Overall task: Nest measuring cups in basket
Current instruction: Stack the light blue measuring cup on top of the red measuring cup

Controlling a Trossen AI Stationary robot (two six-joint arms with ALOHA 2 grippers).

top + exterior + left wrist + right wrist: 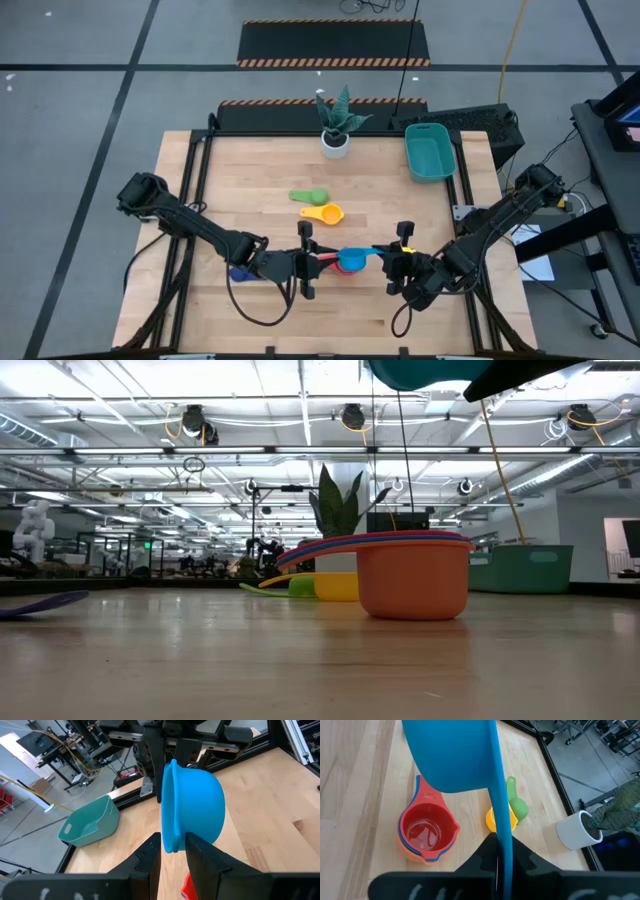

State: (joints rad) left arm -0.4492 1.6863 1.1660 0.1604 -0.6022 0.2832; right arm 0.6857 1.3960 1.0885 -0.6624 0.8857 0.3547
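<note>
A light blue measuring cup (352, 257) is lifted clear between my two grippers, above a nested stack with a red cup on top (427, 832), which stands on the table. My left gripper (172, 842) is part open at the cup from the table's left. My right gripper (501, 842) is shut on it from the right. A green cup (308, 196) and a yellow cup (322, 213) lie farther back. A dark blue cup (240, 272) lies under my left arm. The teal basket (430, 152) stands at the far right corner. My left gripper has the light blue cup's rim (172, 832) between its two parted fingers, on the side away from the handle, coming level from the table's left. The cup is clear of the table. My right gripper pinches the cup's handle (501, 827) between its fingers, which lie along the handle, coming from the table's right. The bowl (450, 755) sticks out beyond the fingers, above the nested stack.
A white pot with a plant (335, 140) stands at the far edge, left of the basket. Bare wood lies between the green and yellow cups and the basket. Black frame rails run along the table's sides.
</note>
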